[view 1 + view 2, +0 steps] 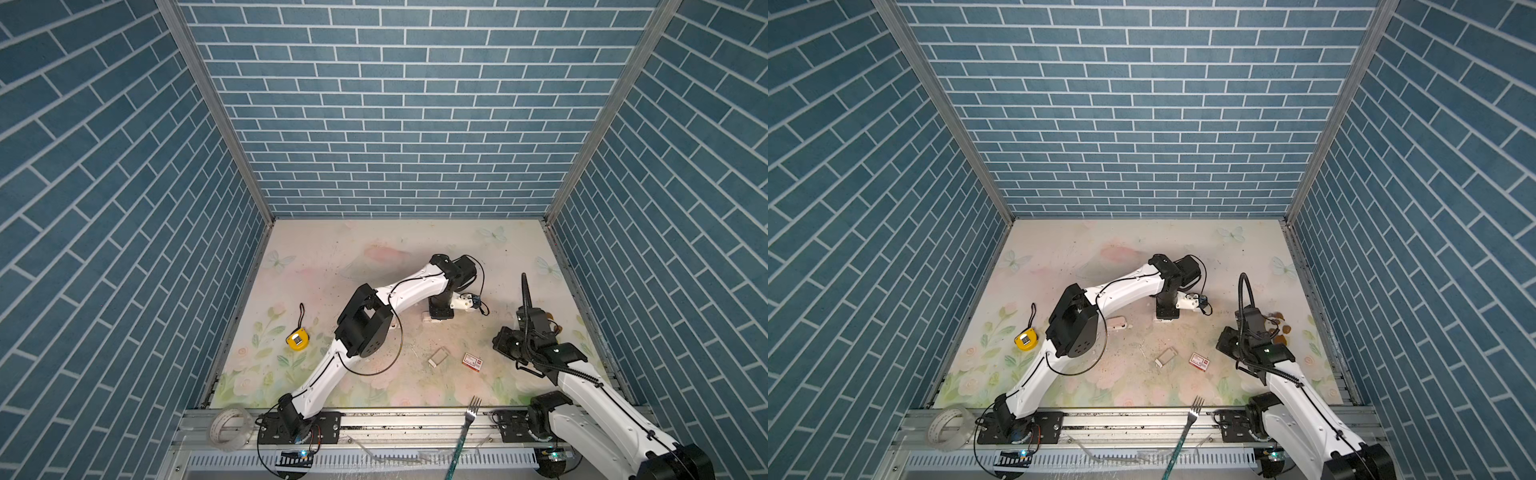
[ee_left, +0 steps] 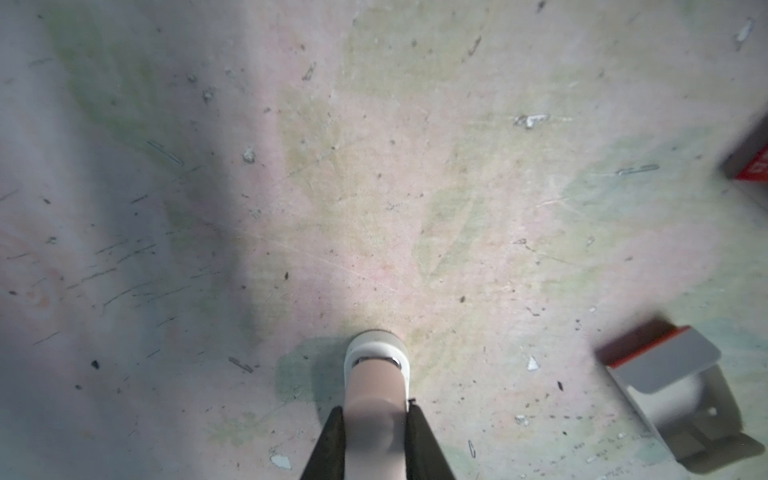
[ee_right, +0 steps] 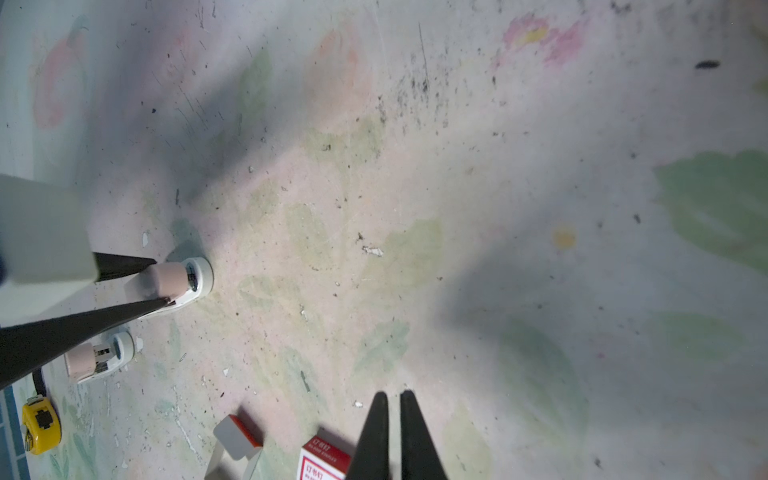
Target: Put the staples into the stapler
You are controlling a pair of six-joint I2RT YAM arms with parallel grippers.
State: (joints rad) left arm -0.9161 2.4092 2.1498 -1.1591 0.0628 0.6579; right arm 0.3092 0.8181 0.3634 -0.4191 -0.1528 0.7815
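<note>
stapler (image 2: 376, 374) pinched by left end effector (image 2: 375, 409); right end effector (image 3: 394, 392) closed, empty.

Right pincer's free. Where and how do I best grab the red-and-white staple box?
Take the red-and-white staple box across its narrow width, with the fingers on its two long edges, coming straight down from above. It lies flat and label up on the table, so probably only its thin sides offer purchase. The right pincer, shut and close by it, must open first.
</note>
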